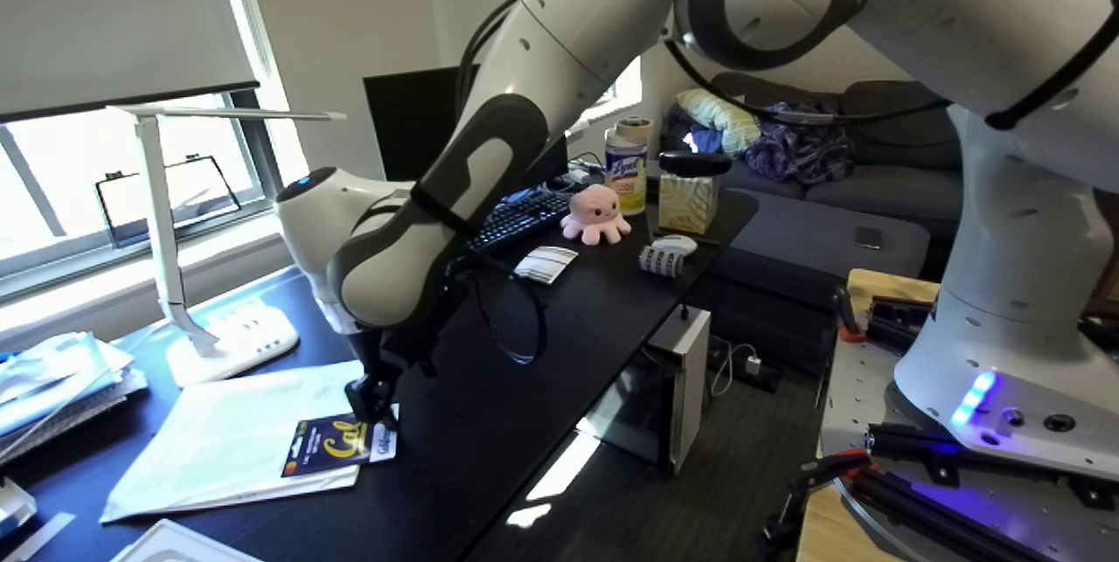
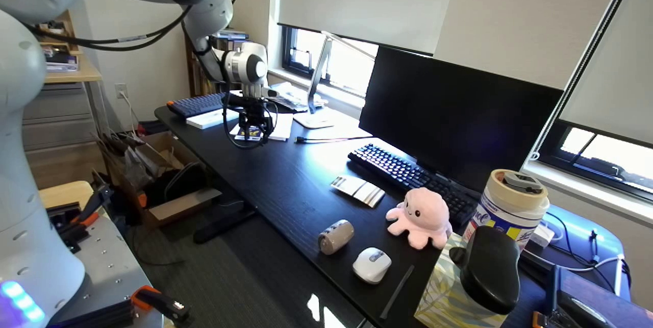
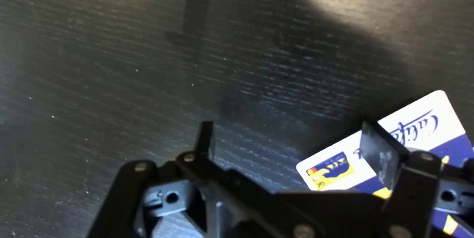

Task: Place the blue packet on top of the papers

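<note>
The blue packet (image 1: 325, 448), marked "Cal" in yellow with a white end, lies flat, mostly on the white papers (image 1: 236, 418). Its white end reaches past the papers over the dark table. It also shows in the wrist view (image 3: 333, 173) at lower right and, small, in an exterior view (image 2: 249, 134). The papers also show there (image 2: 282, 129). My gripper (image 1: 374, 409) is just over the packet's white end, and it also shows in the wrist view (image 3: 287, 130). The fingers are wide apart with nothing between them. The right finger overlaps the packet; the left is over bare table.
A white desk lamp (image 1: 232, 342) stands behind the papers, with a paper stack (image 1: 66, 378) beside them. A white tray-like object (image 1: 179, 544) is in front. Farther along are a striped cloth (image 2: 358, 190), keyboard (image 2: 403, 165), pink octopus (image 2: 422, 217), mouse (image 2: 372, 266) and monitor (image 2: 449, 108).
</note>
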Controlling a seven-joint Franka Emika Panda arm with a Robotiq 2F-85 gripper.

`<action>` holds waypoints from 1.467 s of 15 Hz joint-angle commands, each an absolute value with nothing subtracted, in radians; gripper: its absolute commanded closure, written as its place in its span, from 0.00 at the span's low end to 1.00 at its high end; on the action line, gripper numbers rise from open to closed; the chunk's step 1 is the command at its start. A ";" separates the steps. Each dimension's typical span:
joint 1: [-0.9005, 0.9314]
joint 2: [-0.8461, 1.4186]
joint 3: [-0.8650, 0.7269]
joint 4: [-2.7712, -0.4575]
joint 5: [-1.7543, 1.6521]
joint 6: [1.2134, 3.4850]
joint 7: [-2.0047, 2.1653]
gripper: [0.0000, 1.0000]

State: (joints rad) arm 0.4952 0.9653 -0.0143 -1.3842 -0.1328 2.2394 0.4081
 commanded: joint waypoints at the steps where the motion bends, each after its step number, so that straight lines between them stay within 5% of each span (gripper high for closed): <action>1: 0.506 0.880 -0.019 -1.505 -0.168 2.265 0.435 0.00; 22: 0.471 0.893 0.018 -1.526 -0.182 2.325 0.342 0.00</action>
